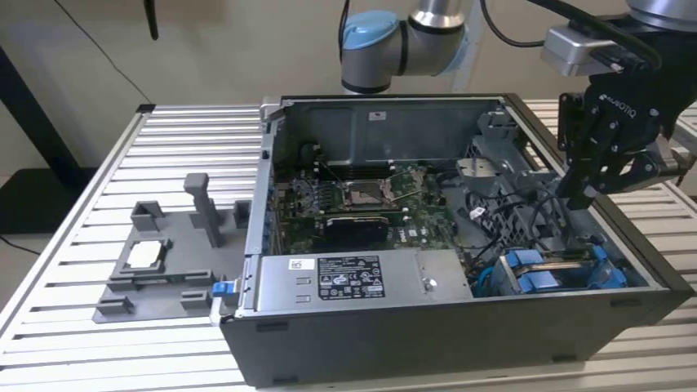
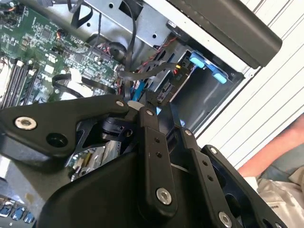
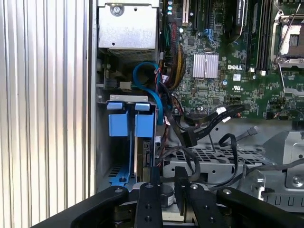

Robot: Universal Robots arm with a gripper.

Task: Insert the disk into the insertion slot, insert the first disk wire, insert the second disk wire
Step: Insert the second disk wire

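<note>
Fingers (image 3: pixel 155 176) of the gripper (image 1: pixel 574 198) are drawn close together, with a narrow gap left between them; whether anything is pinched there cannot be told. In the exterior view the gripper is hung tips-down over the case (image 1: pixel 458 343) at the exterior view's right, above a tangle of black cables (image 1: pixel 523 220) and near the slot (image 1: pixel 492 284).

The disk (image 3: pixel 127 124) is seen seated in the slot. Its two blue end tabs are shown side by side in the first wrist view, at the case's edge, with a blue rail running from them toward the fingers. In the second wrist view these tabs are seen from the side above a grey bay wall, and part of a person (image 2: pixel 266 159) is caught beyond the case.

A blue cable (image 3: pixel 142 71) looped beside the tabs and a loose black connector (image 3: pixel 190 137) hanging over perforated metal are made out in the first wrist view. Whether any wire is plugged into the disk cannot be told.

The motherboard (image 1: pixel 360 196) with its open socket and the power supply (image 1: pixel 348 278) are laid out whole in the exterior view. A grey fixture (image 1: pixel 163 269) is set beside the case, at the exterior view's left.

The table (image 1: pixel 185 139) is made of pale ribbed metal slats. A plain beige wall (image 1: pixel 218 49) is seen behind.
</note>
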